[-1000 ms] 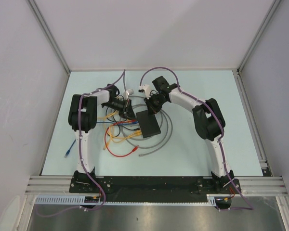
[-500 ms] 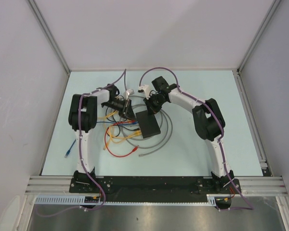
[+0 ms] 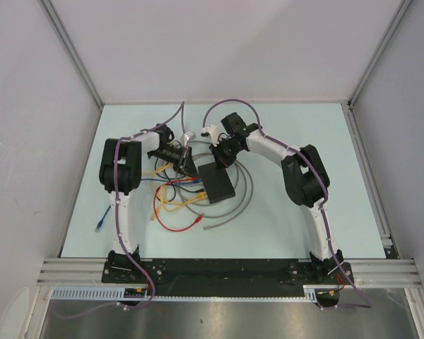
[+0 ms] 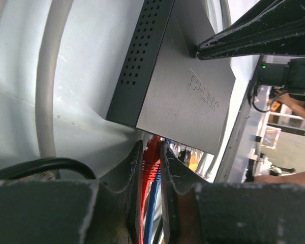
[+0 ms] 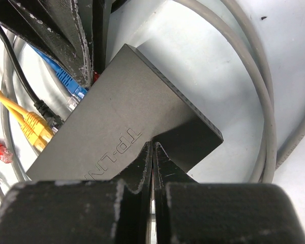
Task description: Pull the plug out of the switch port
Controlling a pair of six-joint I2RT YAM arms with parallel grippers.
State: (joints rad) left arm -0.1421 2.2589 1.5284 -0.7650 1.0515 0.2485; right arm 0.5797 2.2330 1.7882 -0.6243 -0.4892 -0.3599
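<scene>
Extraction is standing incomplete at this moment. Switch (image 3: 218, 182) is lying flat on the table (image 3: 304, 127) between the two arms, amid a tangle of loose cables, with its port edge facing the left arm. Left gripper (image 4: 151, 150) is clamping narrowly on the red plug (image 4: 152, 158), one finger on each side of its boot, right at the port face. The plug's nose is meeting the switch's edge with no gap showing in the left wrist view, so I am judging it seated and not yet drawn. Right gripper (image 5: 152, 150) is bearing on the switch's top face near the edge opposite the ports. Its fingers are pressed almost together, with only a slit between them and nothing held there, so it appears to be pinning the box rather than gripping it. A blue plug (image 5: 73, 91) and yellow plugs (image 5: 34, 124) are lying beside the port edge; whether the blue one is inserted I cannot tell. A grey cable (image 5: 254, 86) is looping round the side away from the ports. The grasp on the plug and the brace on the box are in place. Freeing any latch and drawing the plug straight out are remaining.
</scene>
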